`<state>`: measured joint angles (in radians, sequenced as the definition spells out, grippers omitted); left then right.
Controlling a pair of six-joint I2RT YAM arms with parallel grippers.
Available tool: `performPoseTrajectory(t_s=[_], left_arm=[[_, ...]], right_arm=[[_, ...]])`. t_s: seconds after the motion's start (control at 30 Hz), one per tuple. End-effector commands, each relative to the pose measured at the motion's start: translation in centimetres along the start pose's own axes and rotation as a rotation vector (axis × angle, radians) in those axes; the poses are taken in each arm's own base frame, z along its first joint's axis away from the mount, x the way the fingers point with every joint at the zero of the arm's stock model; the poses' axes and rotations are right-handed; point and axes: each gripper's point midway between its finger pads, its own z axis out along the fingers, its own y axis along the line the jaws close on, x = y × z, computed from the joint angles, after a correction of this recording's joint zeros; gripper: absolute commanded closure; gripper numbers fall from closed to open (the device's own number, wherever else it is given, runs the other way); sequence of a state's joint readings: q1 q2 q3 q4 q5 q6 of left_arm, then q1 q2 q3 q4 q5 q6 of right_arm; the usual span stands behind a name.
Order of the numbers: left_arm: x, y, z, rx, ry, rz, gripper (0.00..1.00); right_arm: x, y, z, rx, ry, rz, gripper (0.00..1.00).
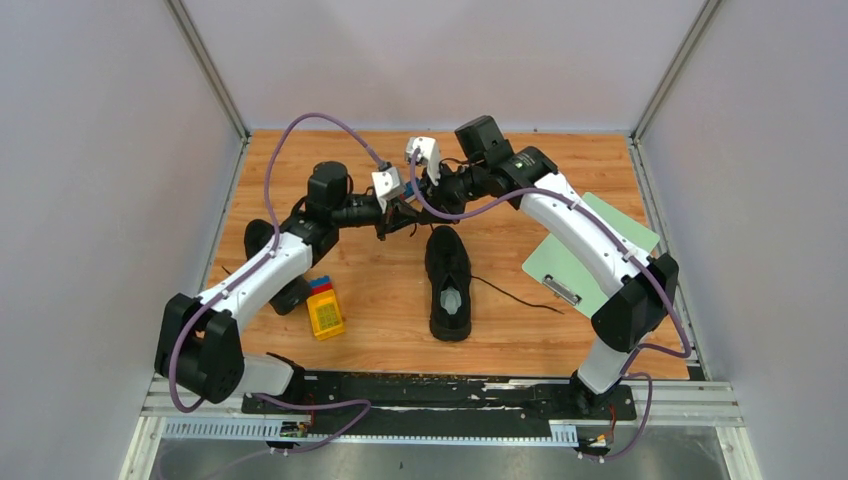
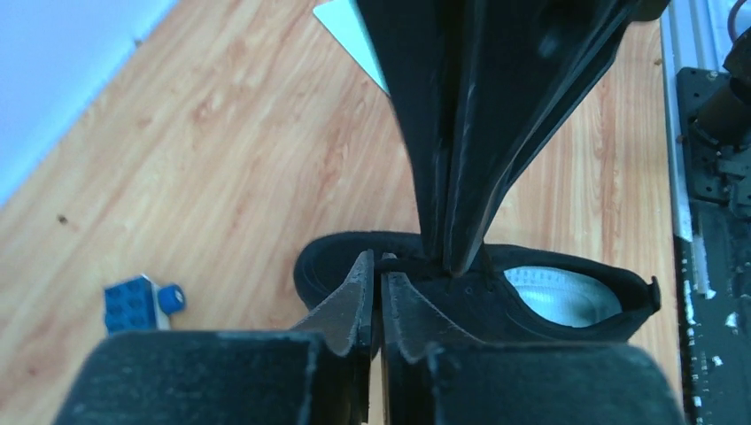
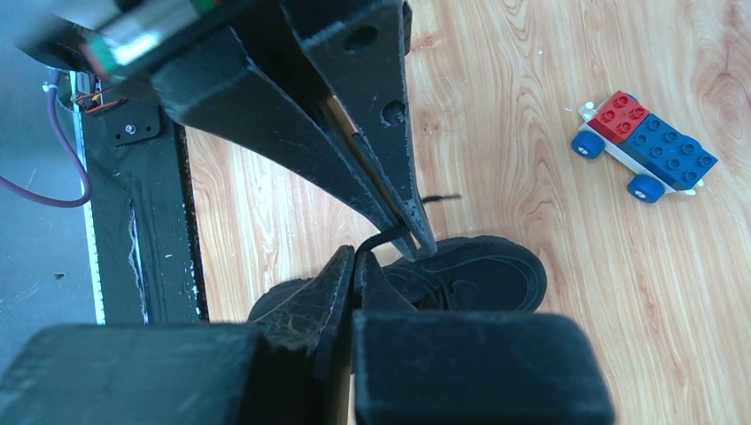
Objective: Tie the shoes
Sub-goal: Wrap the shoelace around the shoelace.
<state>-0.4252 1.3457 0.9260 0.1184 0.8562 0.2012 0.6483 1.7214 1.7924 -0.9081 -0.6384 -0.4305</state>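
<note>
- The wooden worktop (image 1: 380,300) carried a black shoe (image 1: 448,282) at its centre.
- The left claw (image 2: 374,270) and right claw (image 3: 354,263) met above it, both clenched on its lace (image 3: 390,236), seemingly to pass it from right to left.

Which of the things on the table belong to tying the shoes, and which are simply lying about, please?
For the job:
centre shoe
second shoe, partly under the left arm
lace, pinched by left gripper and right gripper

Lying about:
yellow toy block
brick car
green clipboard
</note>
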Motion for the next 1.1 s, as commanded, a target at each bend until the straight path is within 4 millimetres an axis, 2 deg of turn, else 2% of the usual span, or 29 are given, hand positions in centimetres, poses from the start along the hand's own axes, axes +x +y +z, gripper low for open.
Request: performPoseTrajectory(t_s=[0.0, 0.1, 0.13, 0.27, 0.33, 0.47, 0.73, 0.9, 1.07], left_arm=[[-0.5, -1.2, 0.0, 0.09, 0.044, 0.018, 0.99], [0.5, -1.9, -0.6, 0.109, 0.12, -0.037, 1.0], [0.9, -2.0, -0.8, 0.117, 0.139, -0.041, 1.0], [3.0, -3.7, -1.3, 0.171, 0.237, -0.192, 1.0], [3.4, -3.8, -1.0, 0.162, 0.23, -0.26, 1.0], [2.6, -3.5, -0.4, 0.116, 0.169, -0.352, 1.0], [2.6, -3.2, 0.0, 0.089, 0.157, -0.427, 1.0], [2.5, -3.0, 0.2, 0.087, 0.152, -0.456, 1.0], [2.2, -3.1, 0.2, 0.089, 0.145, -0.455, 1.0]], right_arm=[[-1.2, 0.1, -0.2, -0.011, -0.056, -0.011, 1.0], [-1.0, 0.4, -0.5, -0.009, -0.058, -0.013, 1.0], [-1.0, 0.4, -0.7, -0.001, -0.058, -0.015, 0.96], [-0.9, -0.2, -2.0, 0.011, -0.082, 0.016, 0.68], [-0.4, -0.3, -2.5, 0.006, -0.09, 0.038, 0.62], [1.7, 0.3, -2.2, -0.014, -0.06, 0.028, 0.56], [3.9, 0.3, -0.7, -0.043, -0.02, 0.051, 0.48], [4.5, 0.7, 0.0, -0.086, -0.021, 0.076, 0.48], [4.4, 0.8, 0.4, -0.104, -0.03, 0.092, 0.52]])
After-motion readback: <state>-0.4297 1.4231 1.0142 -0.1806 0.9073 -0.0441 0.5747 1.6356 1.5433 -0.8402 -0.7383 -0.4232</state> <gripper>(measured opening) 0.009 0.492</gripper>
